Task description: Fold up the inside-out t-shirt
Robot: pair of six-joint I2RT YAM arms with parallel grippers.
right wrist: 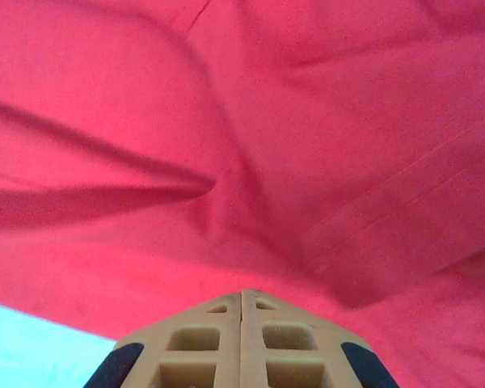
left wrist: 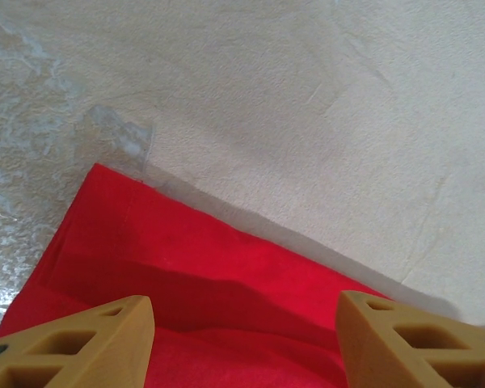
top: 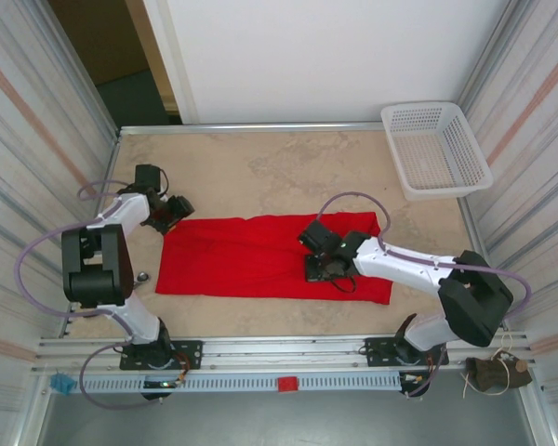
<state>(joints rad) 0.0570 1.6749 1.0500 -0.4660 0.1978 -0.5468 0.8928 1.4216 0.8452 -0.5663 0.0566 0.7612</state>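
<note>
You see a corner of the red t-shirt [left wrist: 194,283] lying flat across the lower left of the frame, with pale mottled tabletop [left wrist: 307,97] above it. The jaws stand apart at the bottom edge, red cloth between them.

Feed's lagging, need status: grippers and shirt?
Left gripper open over t-shirt corner. Right gripper shut on t-shirt. Basket far right, out of the way.

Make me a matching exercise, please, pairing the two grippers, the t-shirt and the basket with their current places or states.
Things:
1. left gripper
2. right gripper
3. t-shirt
4. basket

Places or states:
A. far right corner of the table
B. shut, down on red cloth
C. lying flat, spread left to right
D. open, over the shirt's far left corner

Pairs: 1-D, 2-B, 3-C, 4-A
</note>
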